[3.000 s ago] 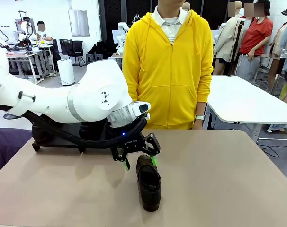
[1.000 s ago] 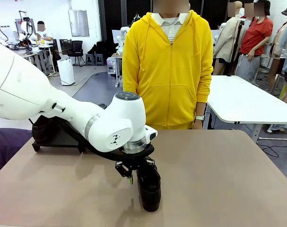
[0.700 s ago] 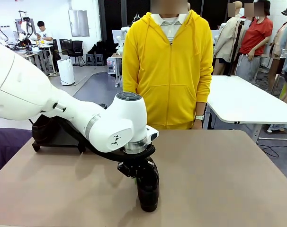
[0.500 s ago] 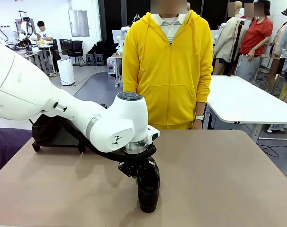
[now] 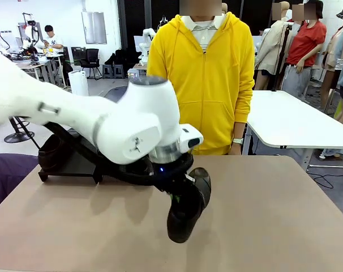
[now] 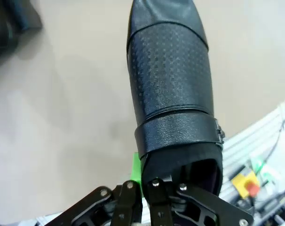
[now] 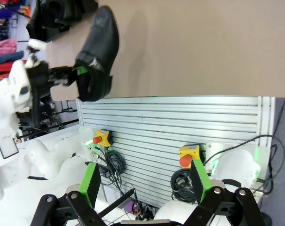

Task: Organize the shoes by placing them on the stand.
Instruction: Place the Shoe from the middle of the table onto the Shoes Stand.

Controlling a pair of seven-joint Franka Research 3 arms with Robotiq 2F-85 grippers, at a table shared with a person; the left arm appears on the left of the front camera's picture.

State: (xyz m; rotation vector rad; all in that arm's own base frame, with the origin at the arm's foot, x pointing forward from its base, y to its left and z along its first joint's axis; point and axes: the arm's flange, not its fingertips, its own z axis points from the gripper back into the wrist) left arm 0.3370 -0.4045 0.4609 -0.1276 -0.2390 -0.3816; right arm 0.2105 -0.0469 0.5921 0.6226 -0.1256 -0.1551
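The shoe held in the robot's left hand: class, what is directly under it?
Under the shoe, which the left hand has shut on and lifted, lies bare tan table and the shoe's shadow. The sole itself is hidden, so whether the toe touches cannot be told.

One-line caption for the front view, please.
Left gripper shut on a black shoe, holding it tilted above the table, with the stand behind and a person in yellow across.
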